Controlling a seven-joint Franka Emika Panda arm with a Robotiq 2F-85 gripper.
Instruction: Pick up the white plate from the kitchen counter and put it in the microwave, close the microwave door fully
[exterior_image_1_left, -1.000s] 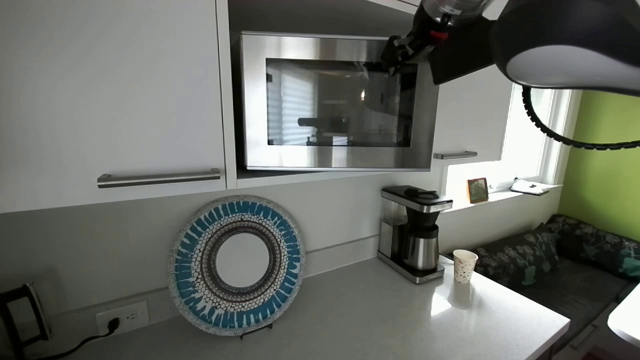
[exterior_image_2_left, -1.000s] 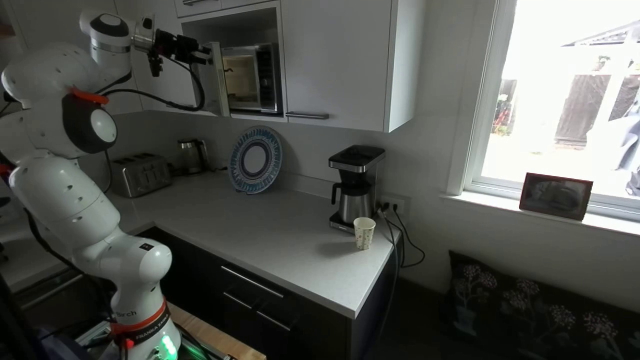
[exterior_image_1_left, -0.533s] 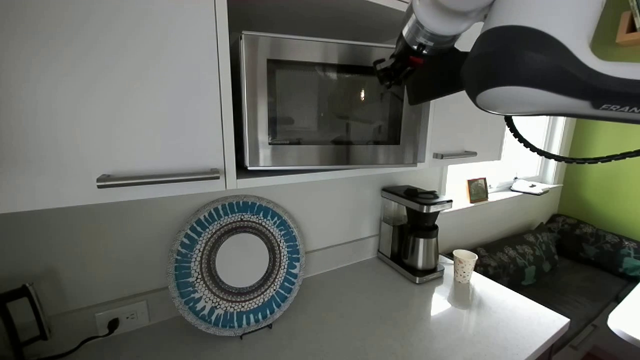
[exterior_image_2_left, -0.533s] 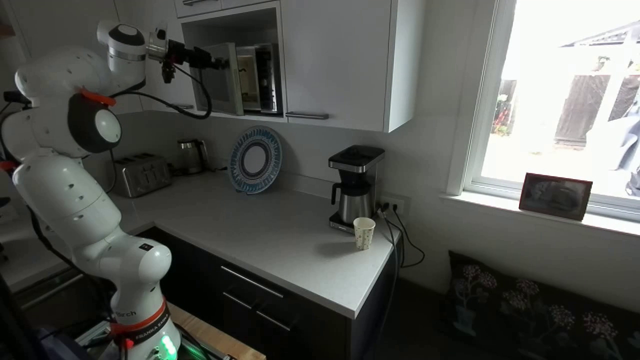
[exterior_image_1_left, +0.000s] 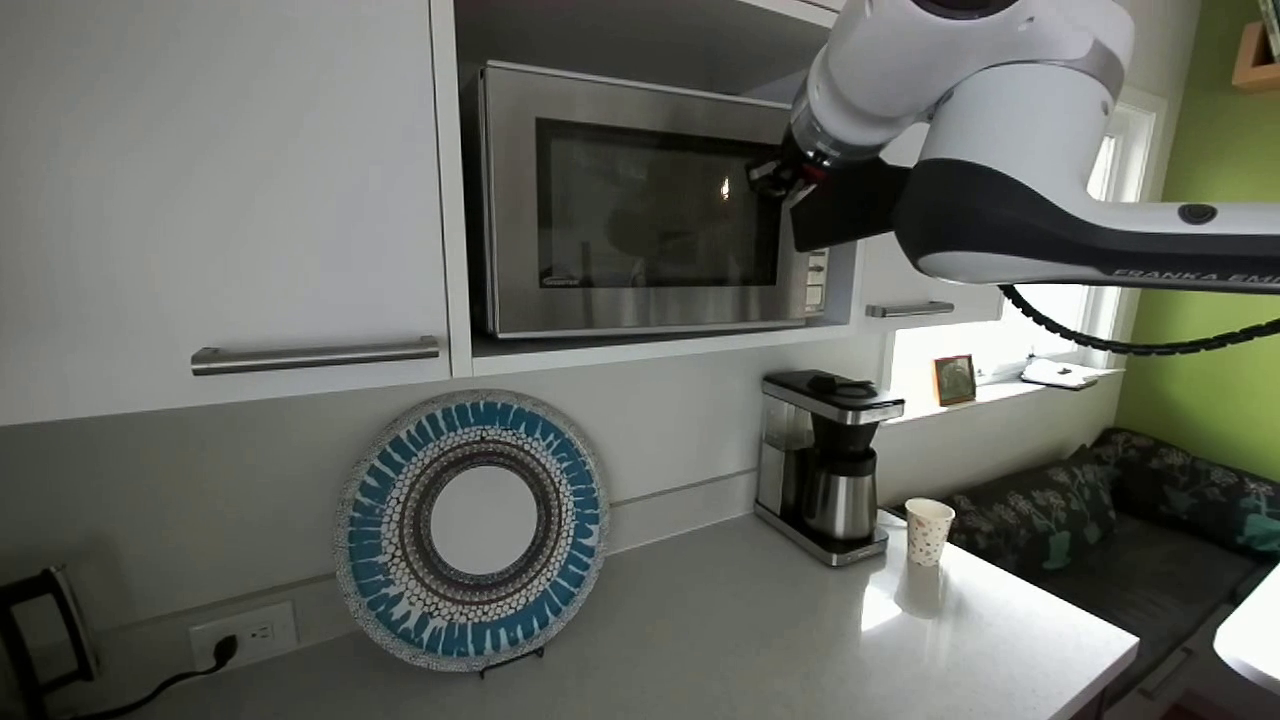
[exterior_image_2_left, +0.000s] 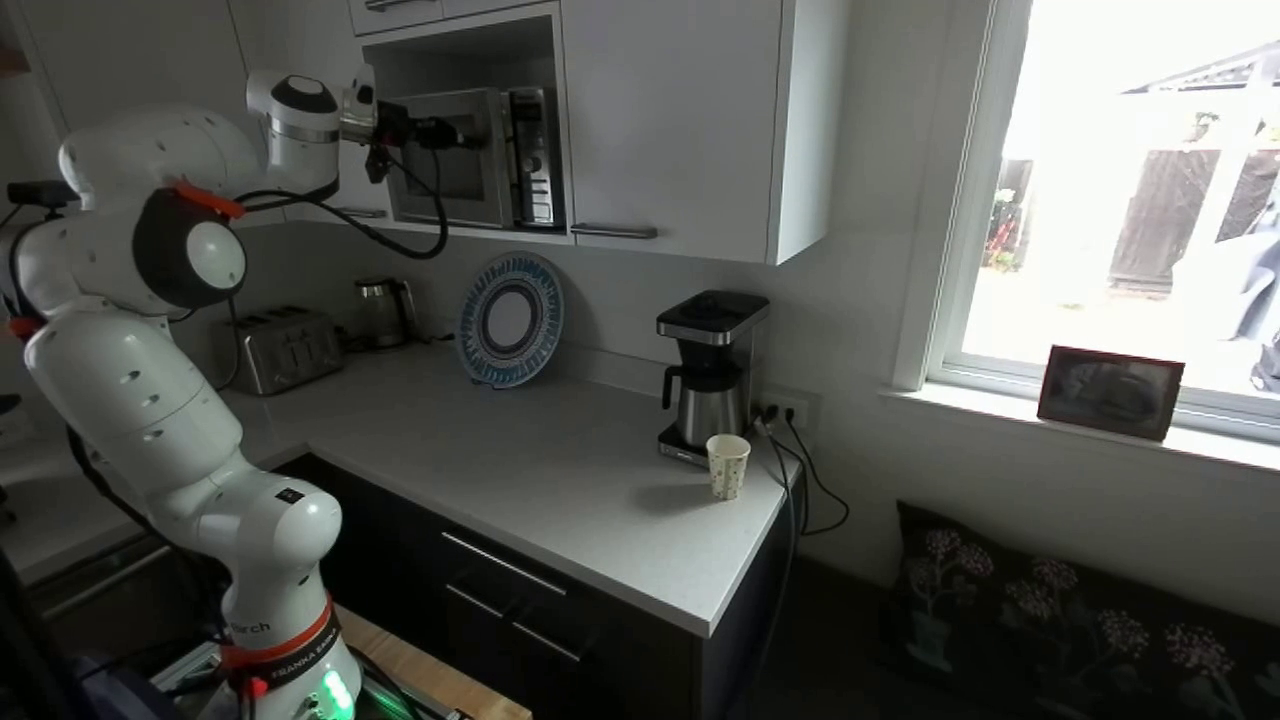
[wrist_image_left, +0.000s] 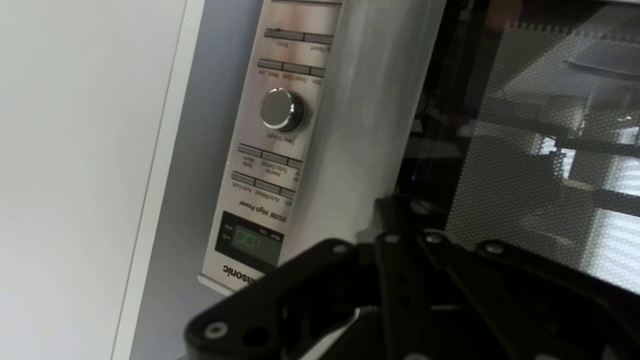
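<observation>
The microwave (exterior_image_2_left: 537, 165) sits in its cabinet niche. Its steel-framed microwave door (exterior_image_1_left: 640, 312) stands slightly ajar; in the wrist view the door's edge covers part of the control panel's buttons. My gripper (wrist_image_left: 400, 207) is shut with nothing between its fingers. Its tips are at the front of the door, where the steel frame meets the dark glass; whether they touch I cannot tell. In both exterior views the gripper (exterior_image_1_left: 765, 178) is near the door's free edge. The kitchen counter (exterior_image_1_left: 700, 630) lies below. The white plate is out of view or hidden.
A blue-patterned plate (exterior_image_1_left: 360, 530) leans on a stand at the wall. A coffee maker (exterior_image_2_left: 712, 340) and a paper cup (exterior_image_2_left: 728, 466) stand near the counter's end. A toaster (exterior_image_2_left: 285, 350) and a kettle (exterior_image_2_left: 383, 312) are farther back. White cabinets (exterior_image_2_left: 680, 120) flank the niche.
The microwave door has swung inward toward the microwave's front, uncovering more of the control panel. My gripper has moved forward with it, and its fingers, spread a second ago, are now together.
</observation>
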